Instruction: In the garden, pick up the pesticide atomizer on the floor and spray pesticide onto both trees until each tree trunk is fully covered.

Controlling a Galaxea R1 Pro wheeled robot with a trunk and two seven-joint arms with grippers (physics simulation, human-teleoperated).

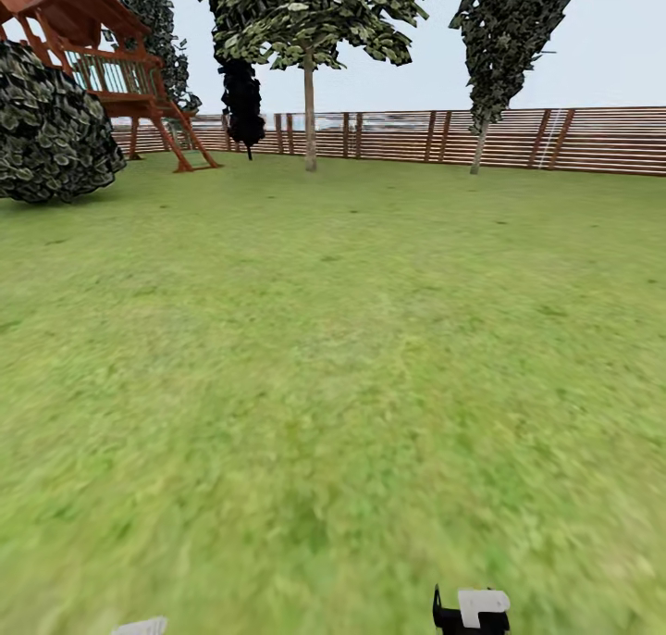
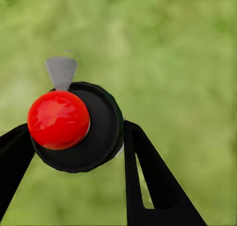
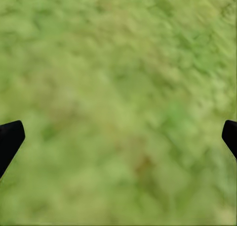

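In the left wrist view, the pesticide atomizer is a round black body with a red ball cap and a grey nozzle. My left gripper is shut on it, one black finger pressing each side, above blurred grass. My right gripper is open over bare lawn, its fingertips far apart at the frame edges. Far ahead by the fence stand a tree with a straight tan trunk and a tree with a leaning grey trunk. No white specks show on either.
The green lawn stretches to a brown slat fence. A wooden play tower and a dark round bush stand at the back left, with a black-leaved tree between them and the tan trunk. Part of my right arm shows at the bottom.
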